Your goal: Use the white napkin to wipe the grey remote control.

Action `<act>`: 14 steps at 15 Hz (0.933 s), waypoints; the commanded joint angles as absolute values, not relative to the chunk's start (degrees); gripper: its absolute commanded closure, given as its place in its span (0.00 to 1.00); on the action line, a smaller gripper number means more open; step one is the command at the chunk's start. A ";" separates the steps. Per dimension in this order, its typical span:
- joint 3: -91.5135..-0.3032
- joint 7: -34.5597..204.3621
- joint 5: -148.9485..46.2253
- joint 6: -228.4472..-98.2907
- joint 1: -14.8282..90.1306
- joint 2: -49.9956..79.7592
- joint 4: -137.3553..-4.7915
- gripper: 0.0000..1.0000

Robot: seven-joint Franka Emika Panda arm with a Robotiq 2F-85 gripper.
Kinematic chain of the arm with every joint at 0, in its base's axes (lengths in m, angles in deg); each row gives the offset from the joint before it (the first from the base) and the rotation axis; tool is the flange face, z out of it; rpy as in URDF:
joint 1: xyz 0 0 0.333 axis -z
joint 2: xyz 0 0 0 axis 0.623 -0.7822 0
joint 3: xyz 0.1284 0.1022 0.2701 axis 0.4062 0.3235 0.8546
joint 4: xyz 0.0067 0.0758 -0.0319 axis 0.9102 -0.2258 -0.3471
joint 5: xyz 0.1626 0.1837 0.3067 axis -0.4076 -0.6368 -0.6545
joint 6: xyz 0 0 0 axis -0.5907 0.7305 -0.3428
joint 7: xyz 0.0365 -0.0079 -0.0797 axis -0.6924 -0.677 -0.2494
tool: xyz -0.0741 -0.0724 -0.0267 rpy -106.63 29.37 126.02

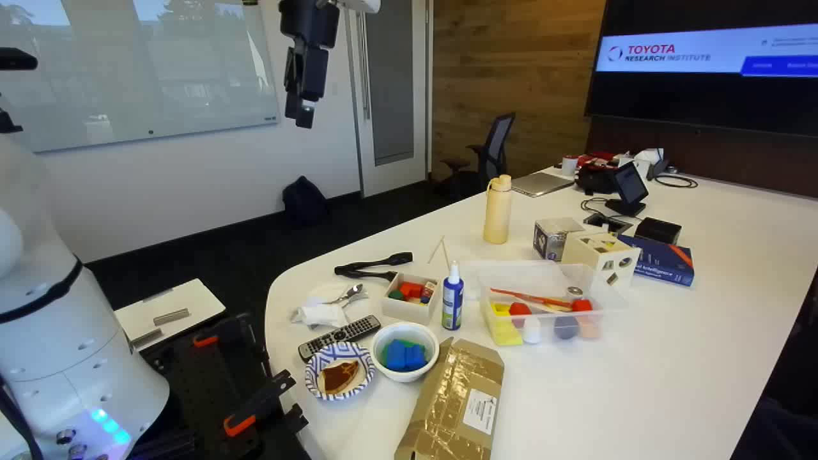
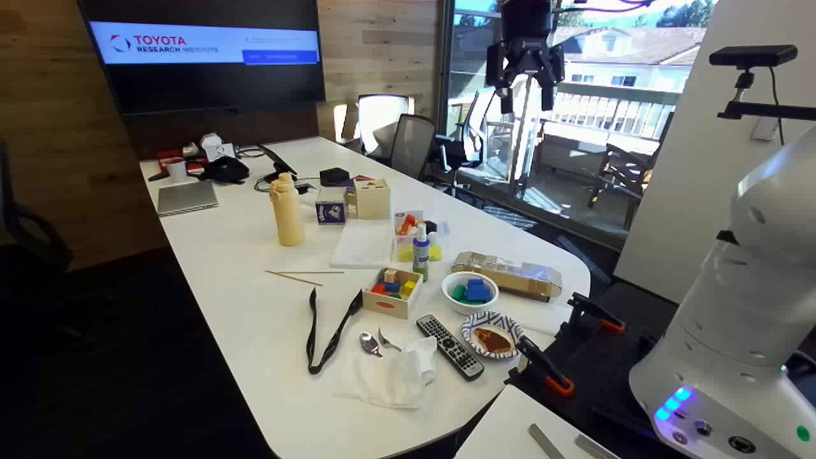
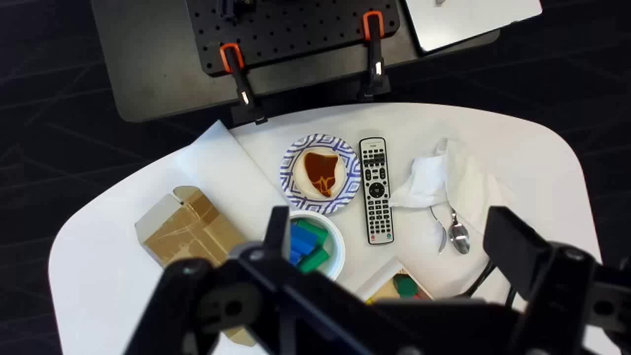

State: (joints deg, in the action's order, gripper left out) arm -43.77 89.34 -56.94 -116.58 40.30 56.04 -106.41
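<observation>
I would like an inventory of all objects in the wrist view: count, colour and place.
table: 1, white, central
plate: 1, blue-white, on table
flat piece: 1, brown, on plate
remote control: 1, grey, beside plate
napkin: count unclear, white, near remote control
spoon: 1, silver, by napkin
fork: 1, silver, beside spoon
bowl: 1, white, beside plate
blocks: several, blue and green, in bowl
carton: 1, brown, beside bowl
sheet: 1, white, by carton
tray: 1, pale, near bowl
small pieces: some, multicoloured, in tray
tongs: 1, black, near tray
panel: 1, white, upper right
baseplate: 1, black, at top
stand: 1, grey, under baseplate
clamps: 2, black-orange, at baseplate
gripper: 1, black, open, over table
</observation>
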 commanded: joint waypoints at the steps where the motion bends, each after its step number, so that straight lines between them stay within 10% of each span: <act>1: -43.30 89.13 -57.10 -116.46 40.89 55.99 -106.30 0.00; 14: -33.99 93.62 -71.09 -143.31 32.38 35.49 -112.78 0.00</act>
State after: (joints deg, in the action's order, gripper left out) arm -36.99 89.96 -69.23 -135.11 34.79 41.85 -111.54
